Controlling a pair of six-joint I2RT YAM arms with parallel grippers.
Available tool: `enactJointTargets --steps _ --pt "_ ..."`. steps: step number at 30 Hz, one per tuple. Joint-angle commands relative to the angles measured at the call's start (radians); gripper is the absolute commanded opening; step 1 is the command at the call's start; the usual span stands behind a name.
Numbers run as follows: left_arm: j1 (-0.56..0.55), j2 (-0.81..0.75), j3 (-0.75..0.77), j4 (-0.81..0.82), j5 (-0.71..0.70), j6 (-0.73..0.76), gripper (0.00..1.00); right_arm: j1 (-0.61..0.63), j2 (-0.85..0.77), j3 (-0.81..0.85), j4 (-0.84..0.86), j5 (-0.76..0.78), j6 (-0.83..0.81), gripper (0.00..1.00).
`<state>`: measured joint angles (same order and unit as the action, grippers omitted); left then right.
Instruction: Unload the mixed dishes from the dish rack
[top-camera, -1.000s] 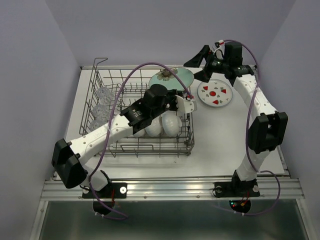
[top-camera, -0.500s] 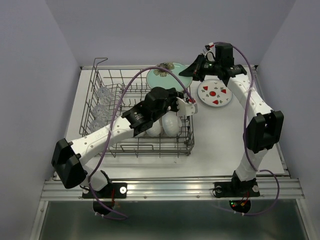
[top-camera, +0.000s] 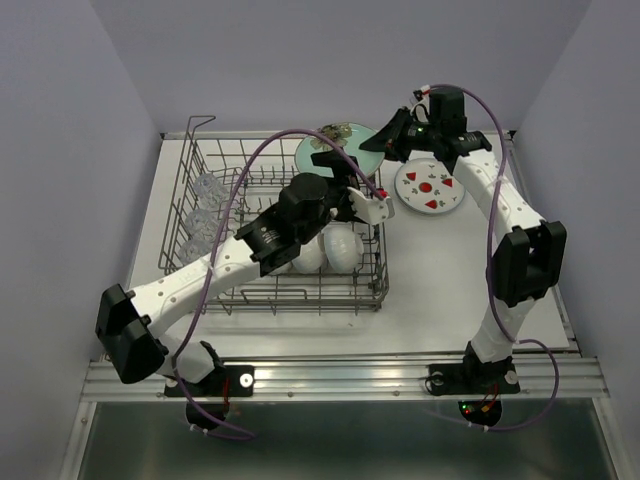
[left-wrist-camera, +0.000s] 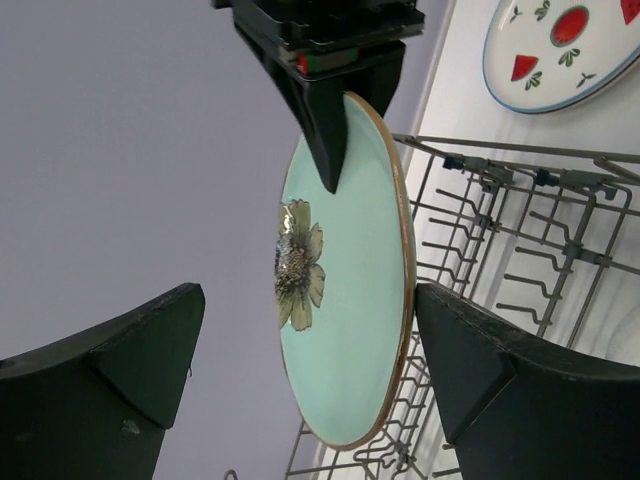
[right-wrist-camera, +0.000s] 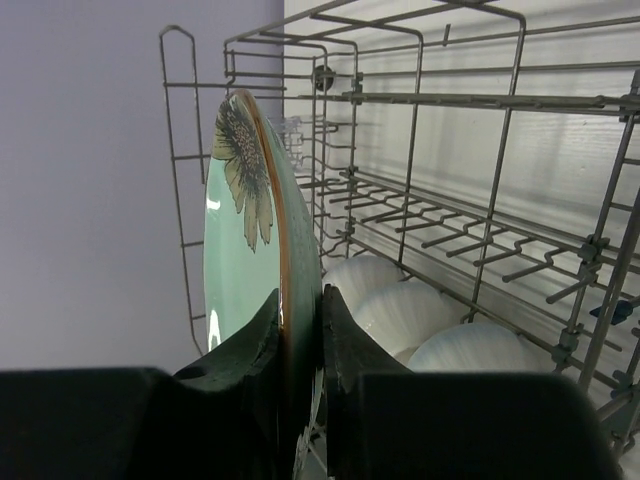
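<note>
A pale green plate (top-camera: 334, 149) with a dark flower mark stands on edge in the air over the far right corner of the dish rack (top-camera: 200, 150). My right gripper (top-camera: 384, 143) is shut on its rim (right-wrist-camera: 290, 300). In the left wrist view the plate (left-wrist-camera: 345, 290) hangs between my left gripper's (left-wrist-camera: 310, 300) wide-open jaws, and the right pad (left-wrist-camera: 450, 340) sits close to its rim. Three white bowls (right-wrist-camera: 400, 310) lean on edge in a row in the rack. Clear glasses (top-camera: 204, 190) sit along the rack's left side.
A white plate with red watermelon marks (top-camera: 430, 187) lies flat on the table, right of the rack and below my right arm. The rack's upright tines (right-wrist-camera: 450, 220) and tall side wires (right-wrist-camera: 200, 120) stand just behind the held plate. Purple walls close in on three sides.
My right gripper moved left onto the green plate's rim and shut on it. My left gripper then opened, letting go of the plate, and its arm shifted slightly.
</note>
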<state>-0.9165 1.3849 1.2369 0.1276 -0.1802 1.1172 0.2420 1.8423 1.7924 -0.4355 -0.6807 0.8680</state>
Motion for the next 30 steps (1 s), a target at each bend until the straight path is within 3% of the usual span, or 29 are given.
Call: enactJointTargets --steps 1,6,9,15,19,20,23,24,30 --pt "-0.007 -0.069 0.045 0.076 -0.008 -0.037 0.99 0.005 -0.098 -0.004 0.199 0.001 0.092 0.01" --pt "-0.008 -0.084 0.076 0.037 -0.001 -0.085 0.99 -0.036 -0.123 -0.062 0.3 0.0 0.154 0.01" --pt "-0.005 -0.08 0.171 -0.026 -0.024 -0.212 0.99 -0.104 -0.136 -0.093 0.348 -0.008 0.173 0.01" --pt "0.094 -0.093 0.28 0.049 -0.021 -0.65 0.99 -0.323 -0.219 -0.281 0.524 0.001 0.203 0.01" --pt "0.215 -0.103 0.314 0.006 -0.03 -0.983 0.99 -0.452 -0.259 -0.417 0.601 -0.013 0.175 0.01" --pt "0.244 -0.1 0.343 -0.056 -0.051 -1.158 0.99 -0.49 -0.265 -0.444 0.615 0.013 0.151 0.01" --pt "0.374 -0.064 0.403 -0.201 0.042 -1.376 0.99 -0.526 -0.252 -0.49 0.627 0.039 0.109 0.01" --pt "0.404 -0.058 0.406 -0.25 0.13 -1.451 0.99 -0.526 -0.244 -0.498 0.644 0.033 0.071 0.01" --pt "0.485 -0.049 0.32 -0.309 0.23 -1.565 0.99 -0.526 -0.189 -0.538 0.647 0.033 -0.04 0.01"
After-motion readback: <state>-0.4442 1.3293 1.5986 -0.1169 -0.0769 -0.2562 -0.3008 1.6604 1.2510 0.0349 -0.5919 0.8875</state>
